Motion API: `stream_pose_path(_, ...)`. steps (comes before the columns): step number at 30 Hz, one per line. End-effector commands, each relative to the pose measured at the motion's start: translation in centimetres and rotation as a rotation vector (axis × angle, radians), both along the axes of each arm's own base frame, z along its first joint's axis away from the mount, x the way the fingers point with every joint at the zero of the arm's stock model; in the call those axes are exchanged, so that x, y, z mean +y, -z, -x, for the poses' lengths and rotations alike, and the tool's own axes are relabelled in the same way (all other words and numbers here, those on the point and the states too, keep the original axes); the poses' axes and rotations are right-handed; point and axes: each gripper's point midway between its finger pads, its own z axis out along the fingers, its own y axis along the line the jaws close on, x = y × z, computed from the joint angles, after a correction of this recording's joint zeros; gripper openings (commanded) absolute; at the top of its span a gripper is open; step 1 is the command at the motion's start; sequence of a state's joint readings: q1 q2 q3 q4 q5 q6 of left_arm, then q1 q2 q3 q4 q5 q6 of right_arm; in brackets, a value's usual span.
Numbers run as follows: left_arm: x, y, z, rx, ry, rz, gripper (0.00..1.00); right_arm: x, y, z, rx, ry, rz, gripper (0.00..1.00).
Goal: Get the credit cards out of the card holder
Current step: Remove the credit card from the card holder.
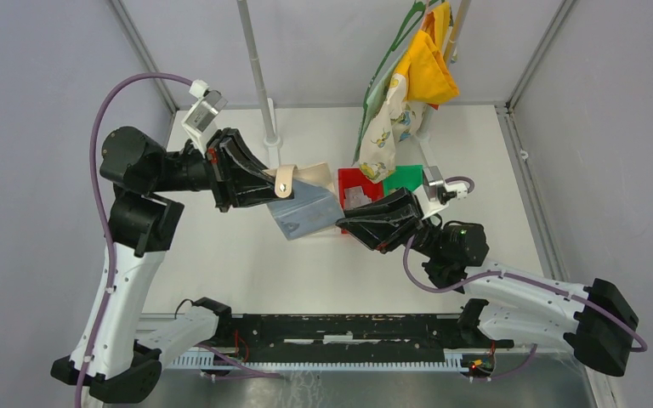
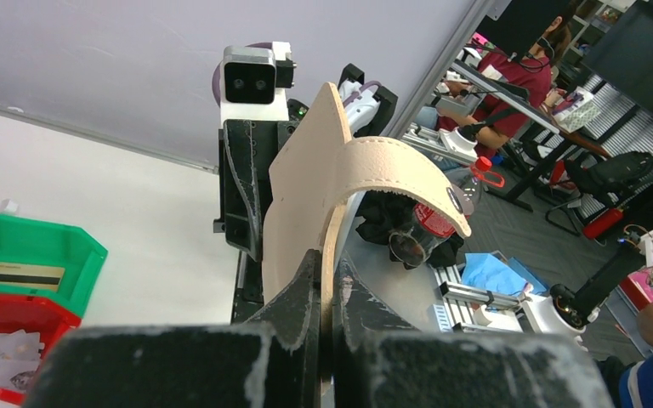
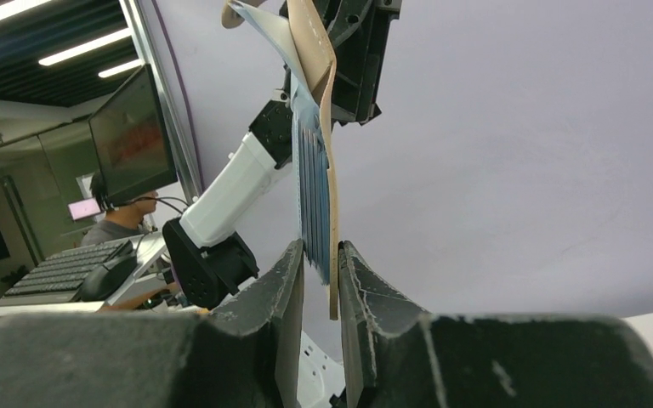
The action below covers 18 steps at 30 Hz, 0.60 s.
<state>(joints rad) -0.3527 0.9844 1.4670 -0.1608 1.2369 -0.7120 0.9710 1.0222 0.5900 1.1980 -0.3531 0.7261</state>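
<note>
The tan card holder (image 1: 306, 212), with its pale blue-grey panel facing up, hangs in the air over the middle of the table. Its strap tab (image 1: 283, 181) curls over at the left. My left gripper (image 1: 270, 185) is shut on the holder's left edge, and in the left wrist view the tan leather (image 2: 302, 178) stands pinched in that gripper (image 2: 327, 272). My right gripper (image 1: 344, 223) is closed on the holder's lower right corner. The right wrist view shows the holder's blue panel and tan edge (image 3: 330, 170) inside that gripper (image 3: 319, 255). Pale credit cards (image 1: 357, 197) lie in the red bin.
The red bin (image 1: 346, 178) and a green bin (image 1: 404, 177) sit just to the right of the holder. The green bin (image 2: 68, 246) holds a small tan item (image 2: 21, 274). A white pole (image 1: 264, 85) stands at the back. Yellow and patterned cloths (image 1: 408, 76) hang at the back right.
</note>
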Motion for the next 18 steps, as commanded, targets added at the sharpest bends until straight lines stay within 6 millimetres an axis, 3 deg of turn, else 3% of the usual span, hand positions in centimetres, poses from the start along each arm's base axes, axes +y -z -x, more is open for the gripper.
stream_pose_path(1,0.5,-2.2,1.9,-0.054,0.044,0.027,0.02,-2.0,-2.6,0.4,-0.015,0.018,-0.141,0.25)
stream_pose_path(18,0.5,-2.0,1.8,-0.055,0.051,0.024,0.02,0.0,-4.6,1.3,-0.001,-0.024,-0.148,0.25)
